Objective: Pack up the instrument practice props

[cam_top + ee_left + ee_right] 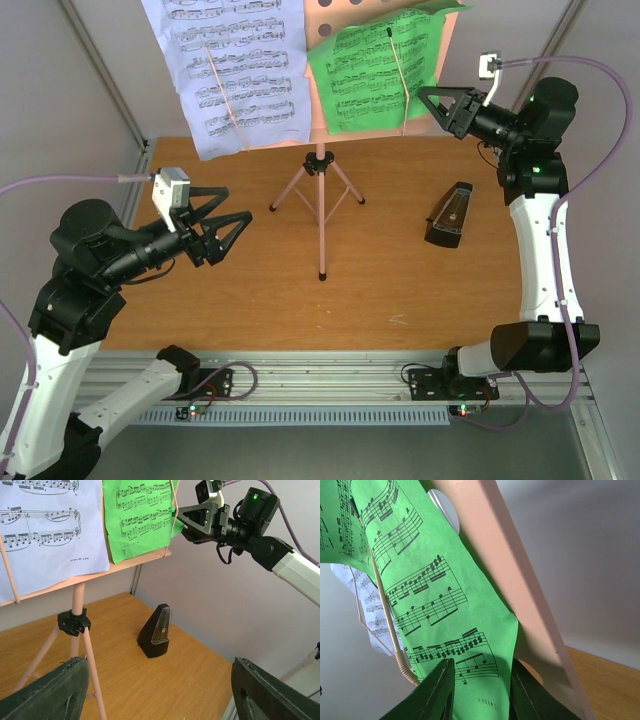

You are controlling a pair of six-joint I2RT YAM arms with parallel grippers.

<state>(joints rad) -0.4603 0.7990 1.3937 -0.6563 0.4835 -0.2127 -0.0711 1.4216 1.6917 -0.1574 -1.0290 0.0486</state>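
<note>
The pink tripod music stand [320,200] stands at the back middle of the table. White sheets of music [235,80] lie on the left of its desk and a green sheet [375,65] on the right. The small black metronome [450,215] stands upright to the right of the stand. My right gripper [432,110] is raised at the desk's right edge. In the right wrist view its open fingers [440,690] frame the green sheet's [430,595] lower corner. My left gripper [236,202] hovers open left of the tripod, holding nothing, and faces the metronome [156,632].
A thin wire arm [385,615] holds the green sheet against the pink desk [520,590]. The tripod legs [92,680] spread over the wooden tabletop [400,290]. Grey walls close in the back and both sides. A metal rail [320,385] runs along the near edge.
</note>
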